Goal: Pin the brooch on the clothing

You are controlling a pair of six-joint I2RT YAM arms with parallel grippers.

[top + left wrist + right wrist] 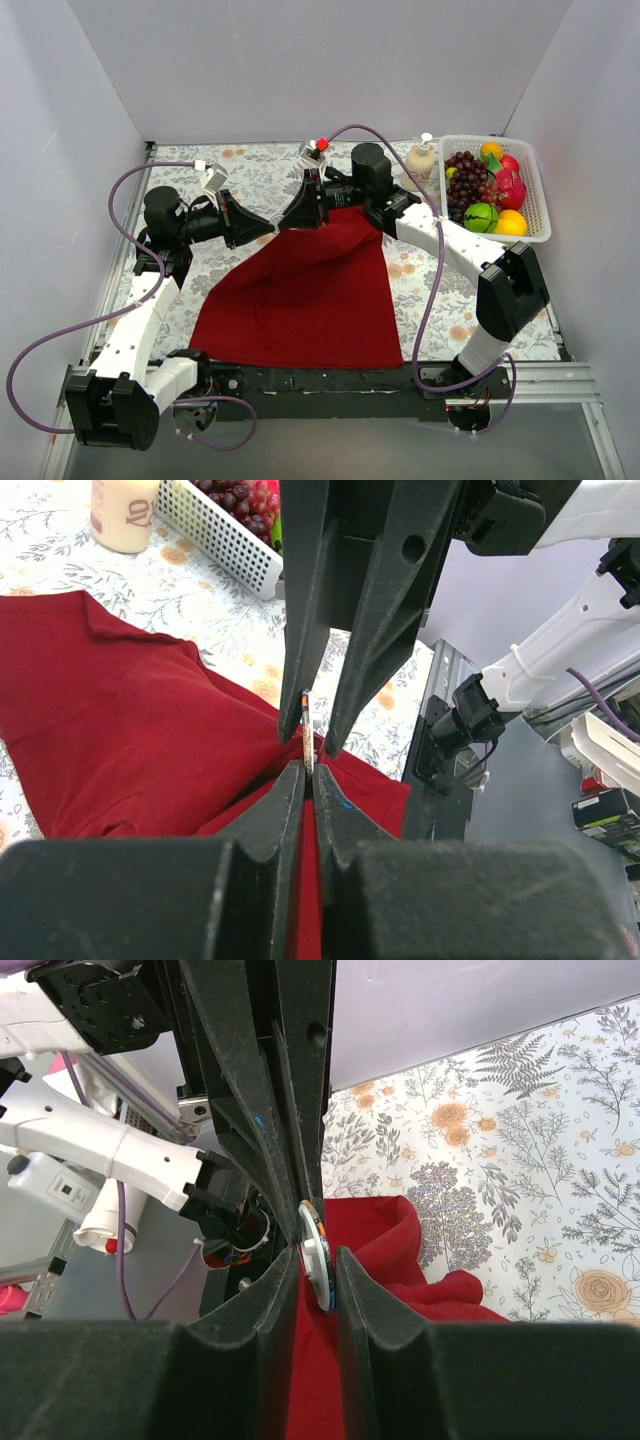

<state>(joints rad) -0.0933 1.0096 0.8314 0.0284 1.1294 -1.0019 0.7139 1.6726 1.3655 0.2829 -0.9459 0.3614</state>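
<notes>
The dark red T-shirt (300,300) lies on the floral table, below where both grippers meet. My left gripper (268,226) comes in from the left and is shut on the brooch (120,730). In the left wrist view its jaws (308,770) pinch the brooch. My right gripper (305,215) comes in from the far right. It is closing on the brooch (316,1245), a small white disc seen edge-on, held above the cloth (315,1380). The brooch's thin edge (307,742) shows just past my left fingertips. It shows between the gripper tips in the top view.
A white basket (540,225) of fruit stands at the far right, and its wall shows in the left wrist view (225,540). A cream bottle (420,160) stands to the basket's left. White walls close in three sides. The arm bases sit along the near edge.
</notes>
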